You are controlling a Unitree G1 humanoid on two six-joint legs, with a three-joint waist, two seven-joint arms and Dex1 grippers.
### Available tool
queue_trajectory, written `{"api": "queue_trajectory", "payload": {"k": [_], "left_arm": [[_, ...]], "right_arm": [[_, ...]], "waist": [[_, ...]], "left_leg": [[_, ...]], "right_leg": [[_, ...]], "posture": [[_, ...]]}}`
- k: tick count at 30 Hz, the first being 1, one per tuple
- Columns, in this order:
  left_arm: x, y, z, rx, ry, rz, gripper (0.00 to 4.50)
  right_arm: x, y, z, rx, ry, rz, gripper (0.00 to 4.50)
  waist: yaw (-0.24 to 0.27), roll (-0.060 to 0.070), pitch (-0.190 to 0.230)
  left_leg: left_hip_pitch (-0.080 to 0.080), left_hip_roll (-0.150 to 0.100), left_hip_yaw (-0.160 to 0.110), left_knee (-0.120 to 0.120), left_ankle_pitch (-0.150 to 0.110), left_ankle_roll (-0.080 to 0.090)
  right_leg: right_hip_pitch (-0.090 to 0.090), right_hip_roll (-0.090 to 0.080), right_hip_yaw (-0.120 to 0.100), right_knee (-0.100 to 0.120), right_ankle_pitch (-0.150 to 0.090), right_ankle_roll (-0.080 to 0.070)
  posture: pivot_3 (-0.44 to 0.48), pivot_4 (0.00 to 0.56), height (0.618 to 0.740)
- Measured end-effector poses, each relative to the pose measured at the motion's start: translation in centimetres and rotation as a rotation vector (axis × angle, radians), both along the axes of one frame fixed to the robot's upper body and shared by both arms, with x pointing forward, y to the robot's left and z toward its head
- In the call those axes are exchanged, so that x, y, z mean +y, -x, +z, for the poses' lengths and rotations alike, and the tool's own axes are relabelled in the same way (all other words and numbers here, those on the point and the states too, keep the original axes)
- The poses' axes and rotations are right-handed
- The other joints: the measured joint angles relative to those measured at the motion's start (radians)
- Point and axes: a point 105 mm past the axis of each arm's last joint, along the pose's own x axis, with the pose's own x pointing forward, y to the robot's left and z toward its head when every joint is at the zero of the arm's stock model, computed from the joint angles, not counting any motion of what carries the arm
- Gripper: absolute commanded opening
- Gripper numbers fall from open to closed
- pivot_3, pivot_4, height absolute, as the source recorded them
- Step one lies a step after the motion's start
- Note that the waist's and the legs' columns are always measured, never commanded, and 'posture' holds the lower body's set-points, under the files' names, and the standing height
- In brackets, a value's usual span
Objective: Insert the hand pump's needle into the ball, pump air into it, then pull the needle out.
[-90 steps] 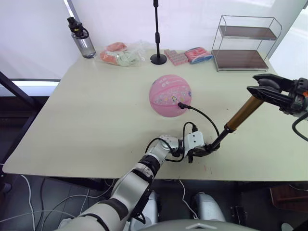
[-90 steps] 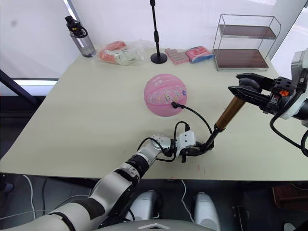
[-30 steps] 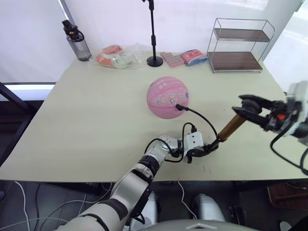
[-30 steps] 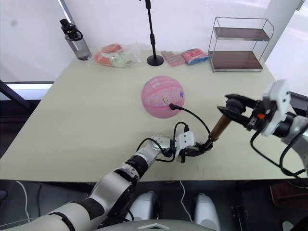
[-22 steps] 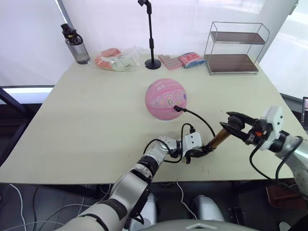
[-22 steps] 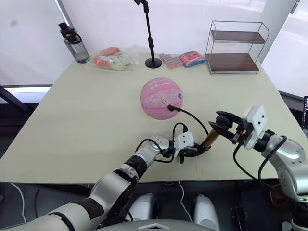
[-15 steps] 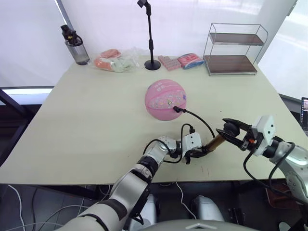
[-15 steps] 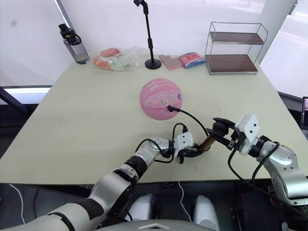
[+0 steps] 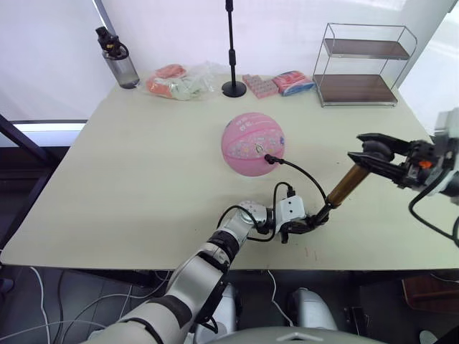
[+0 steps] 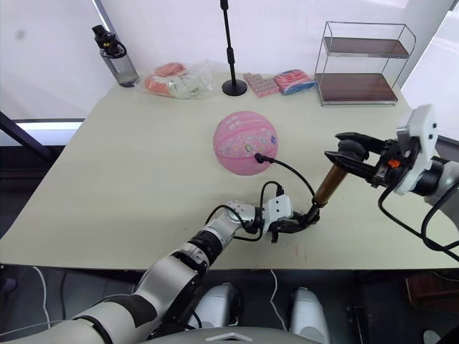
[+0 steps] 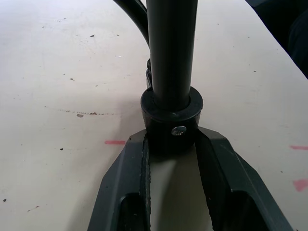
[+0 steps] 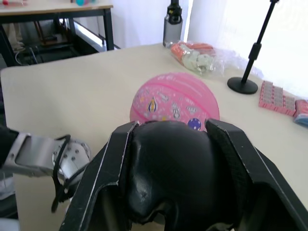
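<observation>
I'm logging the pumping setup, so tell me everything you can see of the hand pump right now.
The hand pump is a slim gold-brass tube with black ends, tilted up toward the robot's right. The left pincer is shut on its black lower end at the table's near edge; the right pincer is shut on its black handle. Its thin black hose arcs to the pink ball, where the fitting sits against the ball's surface.
</observation>
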Motion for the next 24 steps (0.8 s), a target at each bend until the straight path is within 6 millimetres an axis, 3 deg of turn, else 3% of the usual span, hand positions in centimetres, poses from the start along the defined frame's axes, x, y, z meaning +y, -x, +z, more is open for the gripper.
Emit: {"api": "queue_trajectory", "payload": {"k": [6,13,16,24], "left_arm": [[0.0,0.0,0.1,-0.002,0.002,-0.001,1.03],[-0.1,0.1,0.1,-0.004,0.003,-0.010,1.03],[0.0,0.0,0.0,-0.004,-0.001,-0.005,1.03],[0.6,-0.1,-0.4,-0.001,-0.017,0.015,1.03]], "right_arm": [[-0.1,0.4,2.4,-0.016,0.005,0.011,1.79],[-0.1,0.5,2.4,0.007,-0.012,0.006,1.79],[-0.1,0.6,1.3,-0.019,0.009,-0.013,1.79],[0.3,-0.5,-5.5,0.023,0.002,-0.058,1.79]], "waist": [[0.000,0.000,0.002],[0.002,0.000,0.004],[0.001,-0.003,0.003],[-0.011,-0.007,-0.007]], "left_leg": [[0.000,0.001,-0.001,0.000,0.000,0.000],[-0.002,0.000,-0.001,0.000,0.000,0.000],[0.000,0.000,-0.001,0.000,0.000,0.000],[0.004,0.002,-0.002,0.001,0.000,0.000]], "right_leg": [[0.000,0.000,-0.001,0.000,0.000,0.000],[0.000,0.000,-0.001,0.000,0.000,0.000],[0.001,0.001,-0.001,0.000,0.000,0.000],[0.004,0.003,-0.001,0.000,-0.001,0.001]], "posture": [[0.000,0.150,0.731],[0.000,0.150,0.731],[0.000,0.150,0.731],[0.000,0.150,0.731]]}}
